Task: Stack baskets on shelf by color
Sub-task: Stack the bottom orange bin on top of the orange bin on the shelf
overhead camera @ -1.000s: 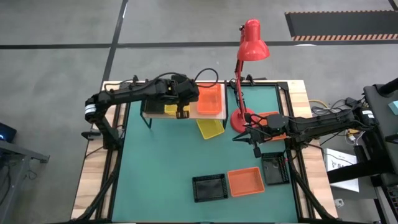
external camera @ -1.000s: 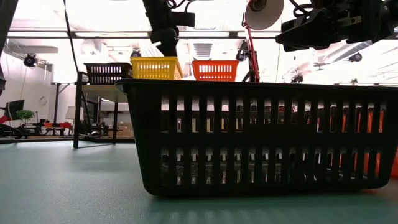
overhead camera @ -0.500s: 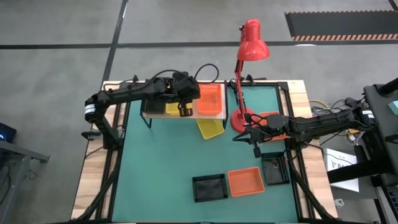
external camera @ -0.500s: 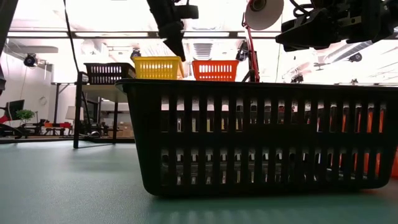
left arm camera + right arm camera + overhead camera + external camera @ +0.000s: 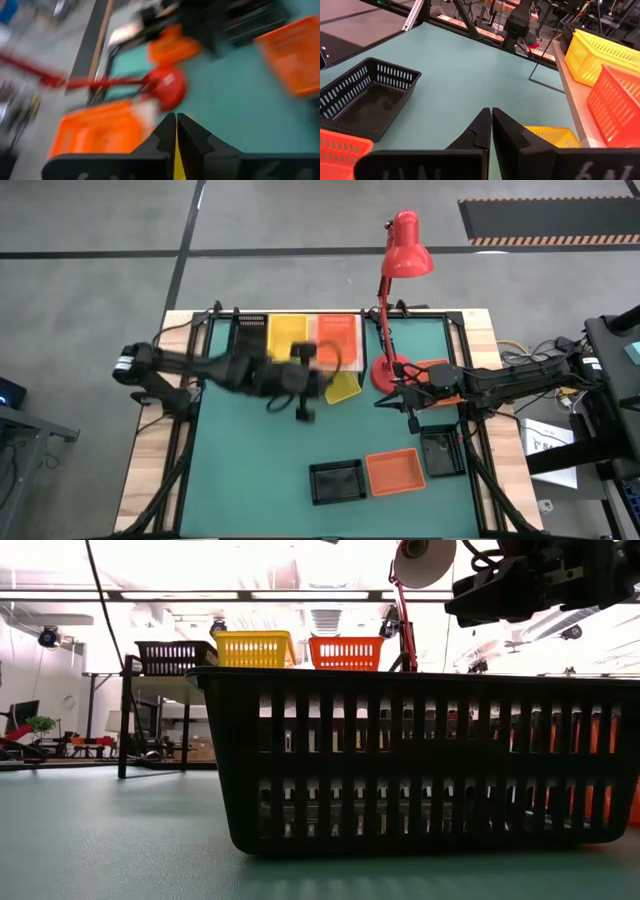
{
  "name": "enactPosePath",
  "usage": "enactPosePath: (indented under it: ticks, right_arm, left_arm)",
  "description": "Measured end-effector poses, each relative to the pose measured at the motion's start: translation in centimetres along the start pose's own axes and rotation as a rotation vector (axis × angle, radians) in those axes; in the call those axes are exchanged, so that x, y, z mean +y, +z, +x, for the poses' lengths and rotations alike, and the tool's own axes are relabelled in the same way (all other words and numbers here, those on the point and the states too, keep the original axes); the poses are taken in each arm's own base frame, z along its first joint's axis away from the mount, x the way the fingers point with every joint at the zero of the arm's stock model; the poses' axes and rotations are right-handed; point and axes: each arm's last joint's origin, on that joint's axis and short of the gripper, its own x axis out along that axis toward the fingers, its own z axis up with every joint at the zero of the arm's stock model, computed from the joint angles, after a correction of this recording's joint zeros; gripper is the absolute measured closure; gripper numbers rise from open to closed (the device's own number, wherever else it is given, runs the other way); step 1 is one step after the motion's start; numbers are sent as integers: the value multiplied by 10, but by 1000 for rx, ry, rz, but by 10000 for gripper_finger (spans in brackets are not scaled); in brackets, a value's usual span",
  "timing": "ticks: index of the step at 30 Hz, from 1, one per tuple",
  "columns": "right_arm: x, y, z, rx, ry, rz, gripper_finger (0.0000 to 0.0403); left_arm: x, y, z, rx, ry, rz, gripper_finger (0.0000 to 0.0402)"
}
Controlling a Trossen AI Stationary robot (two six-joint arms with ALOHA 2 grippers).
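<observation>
Your left claw hangs over the green counter, fingers pressed together on nothing. Behind it, the shelf carries black, yellow and orange baskets. Your right claw waits, also pinched together, beside the lamp base.

Black, yellow and orange-red baskets — mesh-walled — near a red lamp, green table.
</observation>
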Motion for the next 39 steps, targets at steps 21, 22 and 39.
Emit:
enactPosePath:
  ticks: [21, 22, 39]
  right_arm:
    - [33, 16, 45, 84, 98, 164, 394]
    - [36, 19, 48, 120, 116, 170, 394]
    - [81, 87, 69, 865, 384, 66, 325]
  left_arm:
    - [-53, -91, -54, -556, 101, 79, 401]
    - [-51, -95, -57, -577, 108, 67, 401]
    - [-41, -126, -80, -695, 168, 32, 401]
